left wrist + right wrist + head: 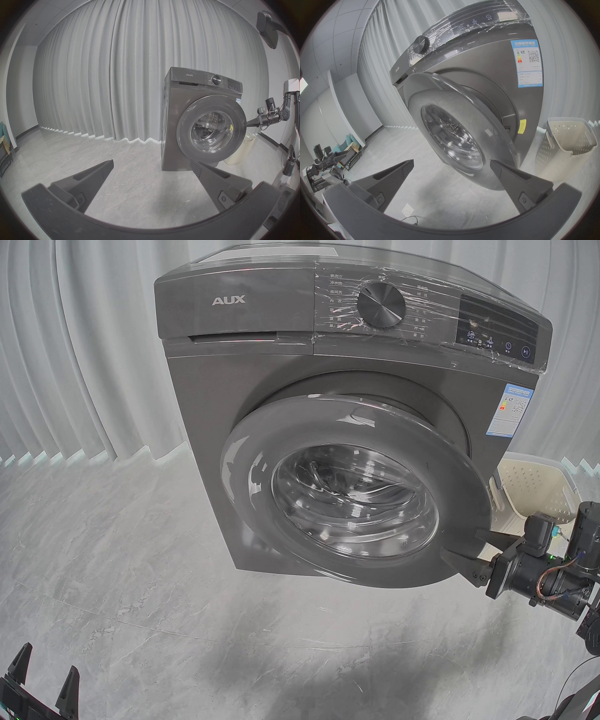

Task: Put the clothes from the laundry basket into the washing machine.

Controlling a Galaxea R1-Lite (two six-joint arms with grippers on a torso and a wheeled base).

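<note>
**Washer door ajar, right claw at its edge**

At the far left, low over the floor (125,565), the left claw (49,660) has its 2 fingers spread apart with nothing between them. It hangs well apart from the machine.

In the middle stands the washing machine (250,390), dark grey, with a pale curtain (75,352) behind it. Its round door (250,459) is hinged on the left and stands partly swung out, leaving a gap along the right side. Through the door glass the ribbed metal drum (350,502) shows. Glare on the glass makes it hard to tell what lies inside.

At the door's right edge sits the right claw (460,542), its 2 fingers wide apart and gripping nothing. 1 finger is right at the door's rim, though I cannot tell if it touches.

Farthest right, the cream laundry basket (540,487) stands on the floor just beside the machine's right side, behind the right arm. Its perforated inner wall is in view, but the bottom is hidden, so its contents cannot be told.
</note>
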